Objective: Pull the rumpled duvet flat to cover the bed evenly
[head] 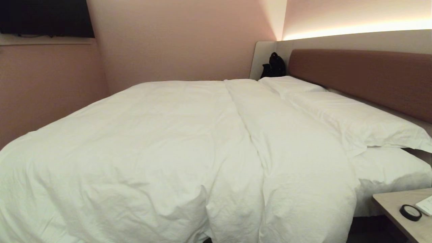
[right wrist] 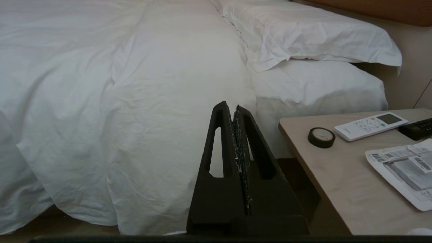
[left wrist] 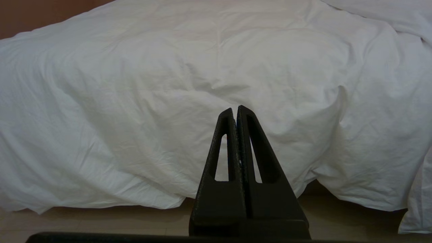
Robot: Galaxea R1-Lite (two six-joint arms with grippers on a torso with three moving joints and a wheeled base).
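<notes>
Neither gripper shows in the head view, which looks across the bed (head: 381,72) from its side. The duvet (head: 162,148) lies spread over the mattress, puffy and creased, with a long fold running from the near edge up toward the far wall, and its near edge drapes down over the side. Two white pillows (head: 354,118) lie along the reddish-brown headboard (head: 368,81) on the right, and a black bag (head: 275,65) stands in the far corner. A pale bedside table (head: 401,212) at the lower right carries a roll of black tape (head: 410,212)

From the left wrist view, the left gripper (left wrist: 235,109) has its black fingers pressed together and holds nothing; it points at the hanging side of the duvet (left wrist: 168,101), apart from it, above the floor (left wrist: 101,222)

From the right wrist view, the right gripper (right wrist: 231,107) is likewise closed tight and empty, aimed at the duvet (right wrist: 152,101) where it hangs beside the table (right wrist: 337,182). On that table lie the tape (right wrist: 321,137), a white remote (right wrist: 370,126), a dark remote (right wrist: 416,128) and a printed paper (right wrist: 405,168)
</notes>
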